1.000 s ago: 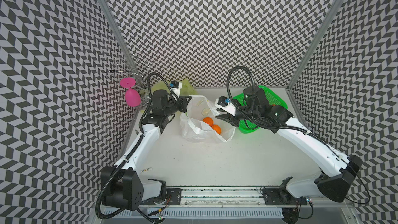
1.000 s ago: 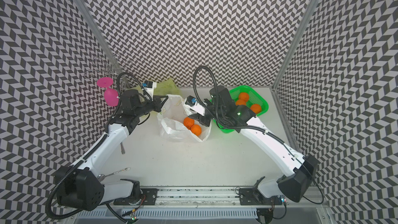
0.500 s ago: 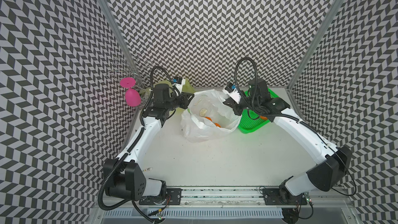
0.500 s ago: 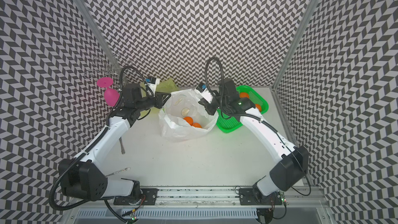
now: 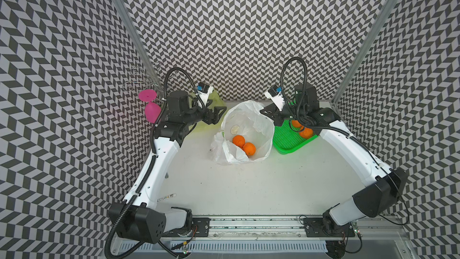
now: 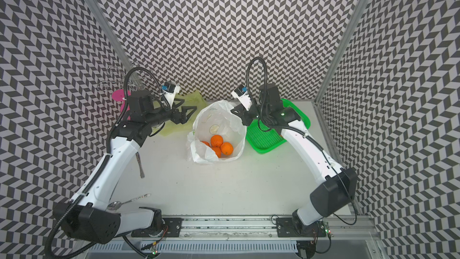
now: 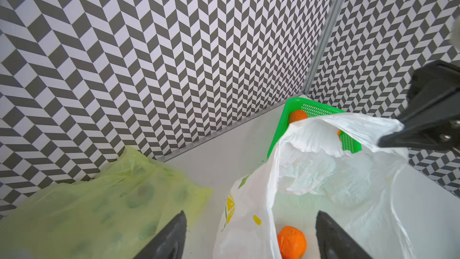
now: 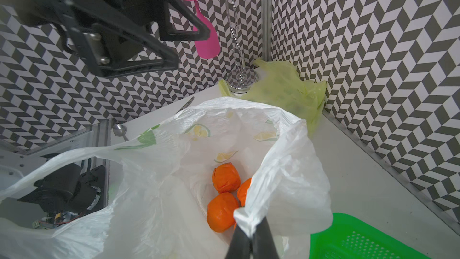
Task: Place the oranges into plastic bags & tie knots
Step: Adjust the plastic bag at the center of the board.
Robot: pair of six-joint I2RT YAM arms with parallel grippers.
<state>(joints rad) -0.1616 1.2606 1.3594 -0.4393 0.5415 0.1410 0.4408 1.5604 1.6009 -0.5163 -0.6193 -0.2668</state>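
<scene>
The white lemon-print plastic bag (image 5: 249,123) stands open mid-table. My right gripper (image 8: 251,225) is shut on a bunched strip of its rim and holds that side up. My left gripper (image 7: 251,230) is open, and the bag's near wall (image 7: 249,220) stands loose beside its fingers. Several oranges (image 6: 217,140) lie in the bag, also seen in the right wrist view (image 8: 221,215). Two more oranges (image 5: 306,132) sit in the green basket (image 5: 288,143), partly hidden by my right arm. The yellow-green plastic bag (image 7: 99,208) lies crumpled at the back left. No knots show.
A pink glass (image 5: 151,110) hangs on a wire rack (image 8: 236,46) in the back left corner. A spoon (image 6: 119,204) and another utensil (image 6: 140,165) lie by the left arm. Patterned walls close in the back and sides.
My right gripper shut on the bag's right rim and pulled it back. My left gripper opened and let go of the left rim.
</scene>
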